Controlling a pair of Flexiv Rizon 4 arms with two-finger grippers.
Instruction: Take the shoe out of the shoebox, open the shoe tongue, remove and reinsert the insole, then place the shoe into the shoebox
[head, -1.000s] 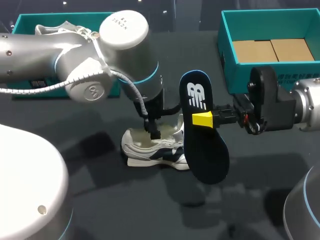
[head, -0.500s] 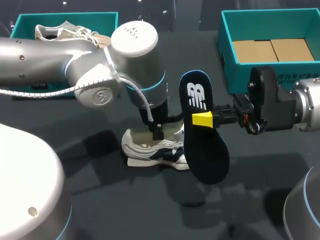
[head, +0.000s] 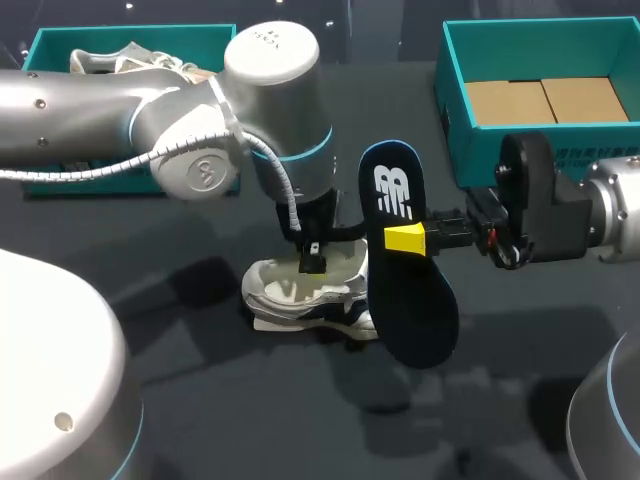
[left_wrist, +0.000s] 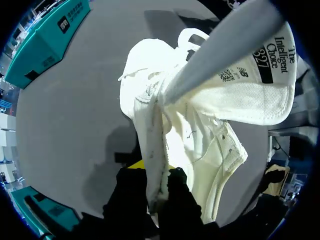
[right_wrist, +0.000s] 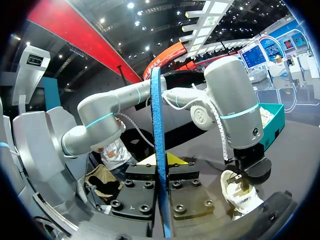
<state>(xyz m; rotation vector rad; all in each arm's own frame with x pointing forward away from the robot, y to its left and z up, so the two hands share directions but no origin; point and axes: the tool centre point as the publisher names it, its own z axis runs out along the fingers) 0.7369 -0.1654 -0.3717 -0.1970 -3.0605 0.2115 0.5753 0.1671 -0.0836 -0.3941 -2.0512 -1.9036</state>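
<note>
L gripper (left_wrist: 156, 186) clamped on shoe (head: 298, 294) collar edge; shoe sits on table (head: 250, 400), mid-area. R gripper (head: 405, 238) pinches dark insole (head: 410, 310) from both sides, held upright, edge-on, well above table.

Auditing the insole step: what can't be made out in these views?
Head view: one end of the shoe, hidden behind the insole.
Left wrist view: left pincer tips, mostly covered by the shoe's collar.
Right wrist view: insole faces, seen edge-on in the right pincer; shoe interior too small.
</note>
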